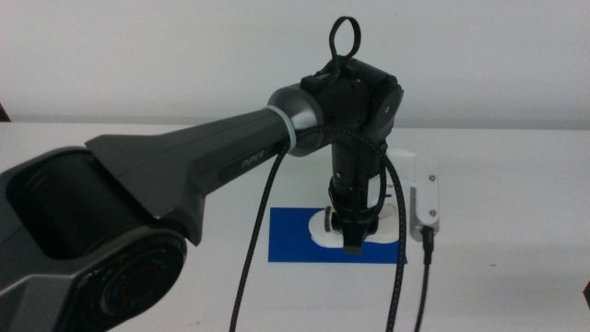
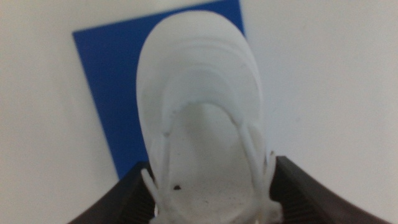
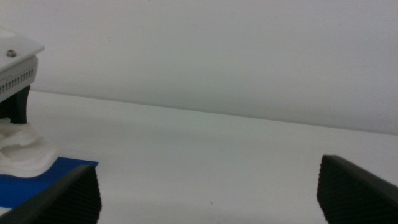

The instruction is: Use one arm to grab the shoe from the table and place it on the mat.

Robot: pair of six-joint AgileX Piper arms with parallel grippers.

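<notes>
Count: 1 shoe (image 1: 324,229), white. 1 mat (image 1: 288,240), blue. 1 table (image 1: 516,184). 1 arm (image 1: 212,166) in the middle view, with 1 white camera module (image 1: 428,198) on its wrist. 2 grippers total: left gripper (image 2: 211,186), right gripper (image 3: 208,193). 2 dark jaws each.

the shoe (image 2: 199,118) is small and white with a thick sole; seen from the left wrist camera its rounded end points away and its open inside shows a few dark specks. its straps are white too. it sits on the mat (image 1: 288,237), a thin deep-blue rectangle lying flat on the white table (image 1: 516,184). in the middle view only parts of the shoe (image 1: 324,227) show, toward the mat's right half. the right wrist view shows its white sole (image 3: 25,155) resting on the mat's blue edge (image 3: 37,177).
</notes>
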